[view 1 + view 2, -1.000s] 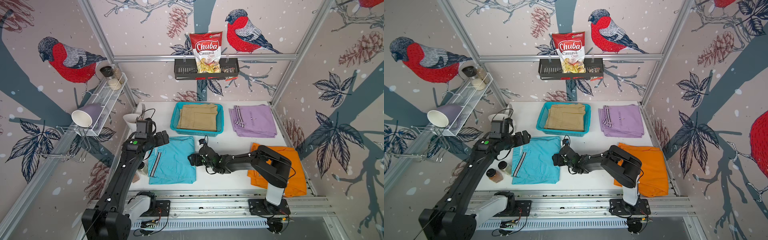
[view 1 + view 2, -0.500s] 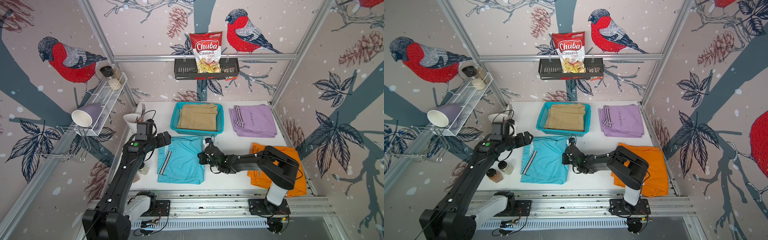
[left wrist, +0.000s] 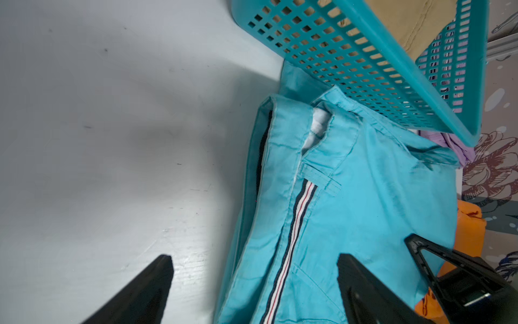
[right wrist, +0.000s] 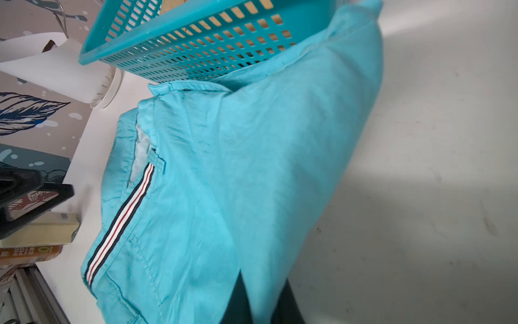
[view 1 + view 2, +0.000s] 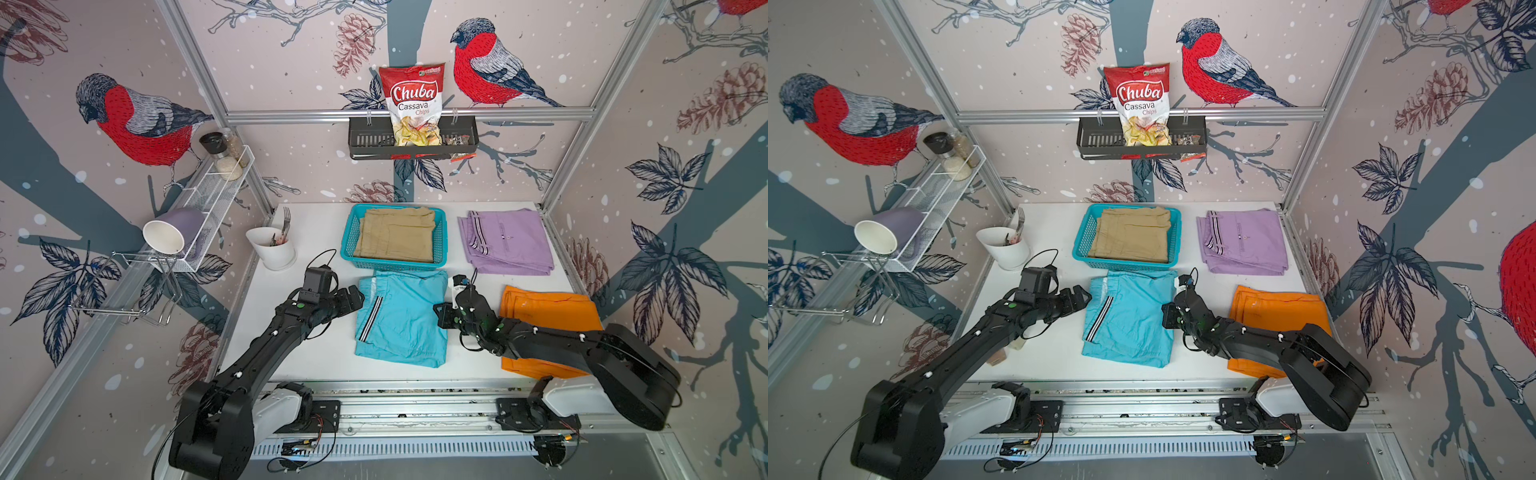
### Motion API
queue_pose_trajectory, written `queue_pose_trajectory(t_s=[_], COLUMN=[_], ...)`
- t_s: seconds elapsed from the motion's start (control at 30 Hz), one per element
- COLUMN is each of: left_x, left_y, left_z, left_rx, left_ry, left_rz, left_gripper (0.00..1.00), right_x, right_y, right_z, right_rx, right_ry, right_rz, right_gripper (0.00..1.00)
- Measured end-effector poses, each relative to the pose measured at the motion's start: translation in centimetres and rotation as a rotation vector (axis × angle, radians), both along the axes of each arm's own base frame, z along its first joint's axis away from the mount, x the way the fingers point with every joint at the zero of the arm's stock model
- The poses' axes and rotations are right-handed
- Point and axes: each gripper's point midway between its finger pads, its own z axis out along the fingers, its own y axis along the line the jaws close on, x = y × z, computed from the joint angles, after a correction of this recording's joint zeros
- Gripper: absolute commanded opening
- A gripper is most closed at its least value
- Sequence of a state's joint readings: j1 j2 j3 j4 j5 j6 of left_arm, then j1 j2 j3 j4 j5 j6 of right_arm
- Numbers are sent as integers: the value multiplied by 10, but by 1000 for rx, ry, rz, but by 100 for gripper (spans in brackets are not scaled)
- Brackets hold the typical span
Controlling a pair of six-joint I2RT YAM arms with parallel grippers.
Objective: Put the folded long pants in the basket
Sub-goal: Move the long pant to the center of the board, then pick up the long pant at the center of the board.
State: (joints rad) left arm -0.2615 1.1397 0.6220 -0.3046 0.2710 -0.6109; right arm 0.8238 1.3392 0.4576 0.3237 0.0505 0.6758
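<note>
wire shelf [image 5: 216, 195]: on the left wall, with a lilac mug [image 5: 170, 233] lying on its side and jars at the far end
utensil cup [image 5: 272, 249]: white, at the table's far left corner, a fork [image 5: 286, 218] standing in it
left gripper [image 5: 353, 297]: low over the table at the left edge of the sky blue pants; the left wrist view shows its jaws wide apart [image 3: 255, 261], one finger over bare table, one over the cloth, gripping nothing
sky blue pants [image 5: 403, 320]: flat on the table centre, striped trim towards the left, far edge touching the basket's near wall
basket [image 5: 390, 265]: turquoise, behind the blue pants at the table's far centre
khaki pants [image 5: 397, 235]: folded inside the basket
chips bag [image 5: 413, 104]: upright in the black rack [image 5: 365, 143] on the back wall
right gripper [image 5: 440, 313]: at the blue pants' right edge; in the right wrist view its jaws [image 4: 263, 303] are pinched together on that cloth edge
lilac pants [image 5: 507, 241]: on the table right of the basket, apart from it
orange pants [image 5: 548, 307]: near right, partly under the right arm
</note>
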Motion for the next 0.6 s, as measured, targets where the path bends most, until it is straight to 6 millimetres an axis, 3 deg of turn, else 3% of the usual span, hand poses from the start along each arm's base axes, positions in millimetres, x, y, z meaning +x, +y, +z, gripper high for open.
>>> queue_pose_trajectory(t_s=[0.17,0.37,0.6], left_x=[-2,-19,0], left_y=[-17,-35,-70], left_z=[-14,-53,-59], left_rx=[-60,-67,-123], left_ry=[-10,67,8], left_rz=[-48,-128,-228], left_gripper=[95,95,95], right_x=[-3,-1,1], right_y=[-4,-4,2], right_z=[-1,-14,-23], right_rx=[-18,-55,-71], right_ry=[-4,28,51], right_rz=[9,8,19], right_gripper=[1,0,0])
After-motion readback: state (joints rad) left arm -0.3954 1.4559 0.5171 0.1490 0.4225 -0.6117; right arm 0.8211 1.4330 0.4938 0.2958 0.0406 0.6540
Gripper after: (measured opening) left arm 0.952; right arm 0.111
